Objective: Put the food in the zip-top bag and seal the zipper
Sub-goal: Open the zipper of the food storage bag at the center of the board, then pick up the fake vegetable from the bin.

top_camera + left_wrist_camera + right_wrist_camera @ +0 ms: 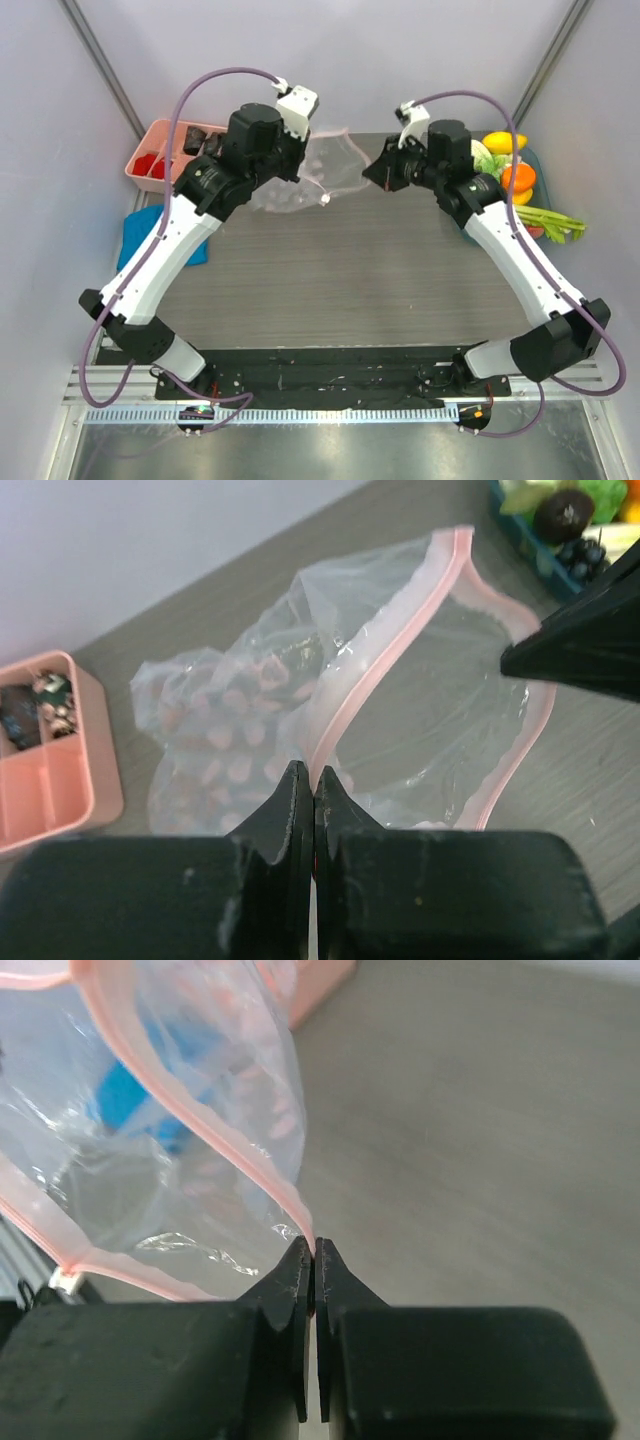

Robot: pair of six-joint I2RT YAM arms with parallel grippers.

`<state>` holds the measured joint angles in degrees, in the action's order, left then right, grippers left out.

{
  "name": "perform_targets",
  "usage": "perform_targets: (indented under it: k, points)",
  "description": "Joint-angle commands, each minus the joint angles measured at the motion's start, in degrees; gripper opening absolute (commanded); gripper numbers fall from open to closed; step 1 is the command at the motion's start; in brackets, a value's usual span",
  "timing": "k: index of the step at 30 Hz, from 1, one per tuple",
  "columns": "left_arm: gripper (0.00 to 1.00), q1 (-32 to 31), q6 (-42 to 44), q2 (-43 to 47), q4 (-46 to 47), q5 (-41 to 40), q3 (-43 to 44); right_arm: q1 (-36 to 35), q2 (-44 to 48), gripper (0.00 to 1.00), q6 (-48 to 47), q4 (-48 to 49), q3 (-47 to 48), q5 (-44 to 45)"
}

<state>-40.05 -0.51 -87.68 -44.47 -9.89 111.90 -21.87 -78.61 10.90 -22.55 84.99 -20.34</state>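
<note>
Zipper (pixel 388 648), pinched by left tool (pixel 314 776) and right tool (pixel 315 1250), seems hidden overhead.

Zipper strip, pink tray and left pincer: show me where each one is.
zipper (pixel 385 652), left wrist view, middle of the pink strip along the bag's mouth.
pink tray (pixel 100 770), left wrist view, its right wall.
left pincer (pixel 313 776), left wrist view, between its tips, shut on the zipper.

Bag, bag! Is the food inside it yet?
Done: the zip-top bag is open at the mouth. In hand: left and right jaws each pinch its pink zipper. To do: the food sits off to the right, none bagged, nothing sealed.
</note>
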Motion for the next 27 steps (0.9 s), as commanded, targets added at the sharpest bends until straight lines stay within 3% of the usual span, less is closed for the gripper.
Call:
perform_targets:
  k: [1, 3, 6, 7, 10, 17, 19, 23, 24, 27]
  points:
    - [0.0, -0.5, -4.7, -2.8, -3.3, 2.2, -2.4, 0.3, -1.5, 0.09, -0.1, -5.2, -5.6, -4.7]
    - [0.0, -0.6, -6.4, -3.9, -4.0, 3.1, -4.7, 0.8, -2.9, 0.13, -0.9, -7.1, -6.3, -4.4]
    - [0.0, -0.5, -8.2, -5.9, -4.4, 5.2, -8.3, 3.5, -4.4, 0.4, -3.0, -10.2, -5.5, -6.4]
    - [0.0, -0.5, -9.9, -6.7, -4.4, 5.6, -9.1, 4.5, -5.1, 0.58, -3.7, -11.3, -3.9, -8.4]
    - [0.0, -0.3, -12.6, -9.0, -4.2, 7.0, -9.9, 8.8, -6.4, 0.82, -7.1, -16.9, 0.9, -10.8]
    - [0.0, 0.1, -15.3, -12.1, -2.6, 8.2, -9.2, 21.1, -5.9, 0.94, -13.9, -30.9, 8.9, -8.6]
    - [0.0, 0.2, -15.3, -11.8, -2.0, 8.2, -9.4, 25.7, -5.3, 0.95, -20.5, -34.7, 11.8, -6.7]
    - [0.0, 0.2, -14.6, -11.9, -2.2, 9.5, -9.4, 30.6, -5.0, 1.0, -37.9, -44.4, 15.2, 7.6]
    - [0.0, 0.2, -14.6, -12.1, -2.4, 9.5, -9.1, 32.6, -4.9, 1.0, -45.3, -45.0, 14.9, 10.2]
    - [0.0, 0.2, -14.8, -12.4, -2.9, 11.7, -8.0, 36.3, -4.4, 1.0, -55.9, -44.6, 11.8, 18.8]
